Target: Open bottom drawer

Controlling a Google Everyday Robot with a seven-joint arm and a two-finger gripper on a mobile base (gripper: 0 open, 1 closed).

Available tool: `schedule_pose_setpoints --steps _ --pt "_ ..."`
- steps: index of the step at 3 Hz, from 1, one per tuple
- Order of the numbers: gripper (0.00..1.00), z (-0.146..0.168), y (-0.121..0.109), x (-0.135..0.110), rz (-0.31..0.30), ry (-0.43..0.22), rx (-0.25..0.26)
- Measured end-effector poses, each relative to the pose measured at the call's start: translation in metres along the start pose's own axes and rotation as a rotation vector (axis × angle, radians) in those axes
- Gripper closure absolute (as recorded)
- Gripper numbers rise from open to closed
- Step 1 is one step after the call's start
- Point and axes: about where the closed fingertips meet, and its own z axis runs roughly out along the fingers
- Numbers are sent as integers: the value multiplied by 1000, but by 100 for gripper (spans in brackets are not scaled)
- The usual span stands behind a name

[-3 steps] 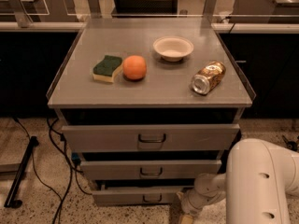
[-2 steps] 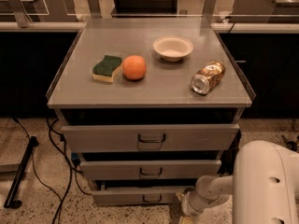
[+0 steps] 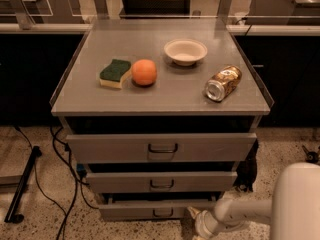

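Observation:
The grey cabinet has three drawers. The bottom drawer (image 3: 130,210) is the lowest and narrowest front, with a small dark loop handle (image 3: 162,213) at its centre. It stands out only slightly, with a dark gap above it. My gripper (image 3: 199,224) is low at the bottom edge of the camera view, just right of the handle and in front of the drawer's right part. My white arm (image 3: 295,204) reaches in from the bottom right.
On the cabinet top (image 3: 165,96) lie a green-yellow sponge (image 3: 115,73), an orange (image 3: 144,72), a white bowl (image 3: 185,51) and a tipped can (image 3: 223,83). The middle drawer (image 3: 161,182) and top drawer (image 3: 161,147) sit above. Black cables (image 3: 60,159) and a stand (image 3: 22,189) lie on the floor at left.
My white arm has shifted to the right in the view, and the gripper has stayed at about the same height. The drawers and the things on top have not moved.

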Motion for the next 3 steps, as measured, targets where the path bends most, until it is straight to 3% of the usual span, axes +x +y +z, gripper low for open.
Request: schedule_pose_setpoints --steps 1,2,3 --pt "0 -3 -18 -1 -58 -34 167" --pt "0 -3 -35 1 -91 -62 284" --pt "0 0 -53 6 -93 -77 343"
